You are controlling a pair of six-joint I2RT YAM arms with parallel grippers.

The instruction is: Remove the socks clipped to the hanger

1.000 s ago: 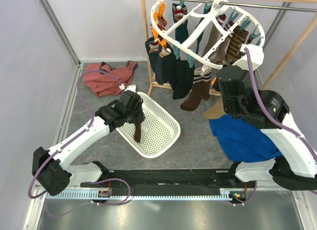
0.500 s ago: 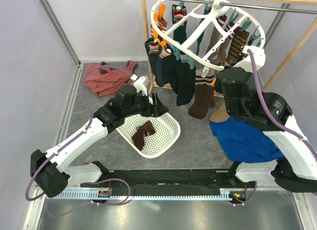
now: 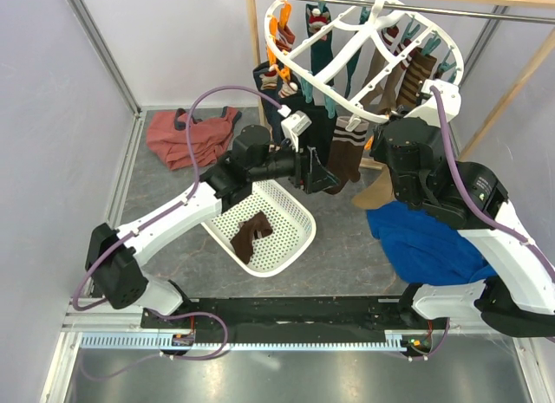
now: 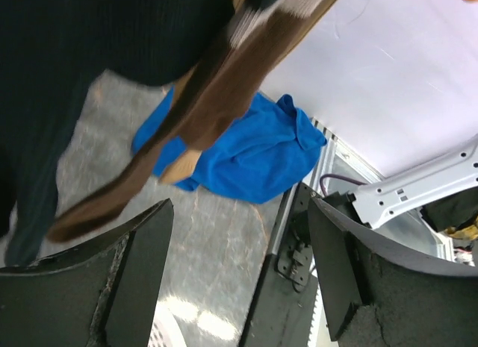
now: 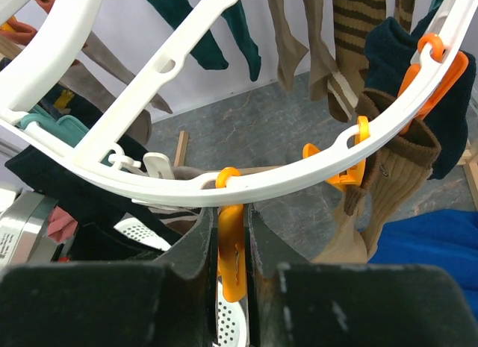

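Grey floor (image 3: 340, 249) up front has the basket (image 3: 305, 232) with one brown sock (image 3: 250, 235) lying in it. Just past that, the left gripper (image 3: 314, 172) is spread wide with nothing between its fingers, right beside the hanging socks (image 3: 349, 156). Further back, the right gripper (image 5: 231, 216) is pinched onto an orange clip (image 5: 231, 280) on the hanger (image 5: 299, 184), with socks clipped all round it.

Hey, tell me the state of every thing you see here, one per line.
left gripper: open, empty, beside the hanging socks
right gripper: shut on an orange clip
hanger: hanging tilted, socks clipped on
basket: holds one brown sock
blue cloth: heaped
rust-red garment: crumpled
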